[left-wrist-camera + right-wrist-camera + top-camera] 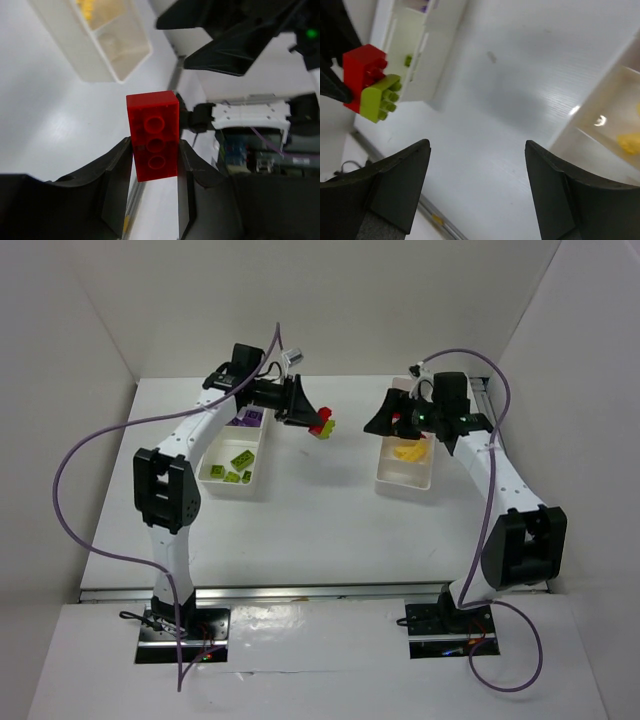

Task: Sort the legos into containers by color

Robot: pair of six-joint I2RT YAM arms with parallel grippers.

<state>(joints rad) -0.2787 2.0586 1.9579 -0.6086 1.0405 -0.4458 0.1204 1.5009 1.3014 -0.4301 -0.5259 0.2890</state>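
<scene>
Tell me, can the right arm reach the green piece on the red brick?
Probably yes. The lime green piece sticks out from the red brick held by the left arm, with only open air between it and the right arm, jaws open.

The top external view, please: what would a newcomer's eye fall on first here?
First, the red brick with a lime green piece stuck to it, pinched in the left gripper between the left tray and the right tray. Next, the right gripper, open and empty, by the right tray, which holds yellow pieces.
</scene>
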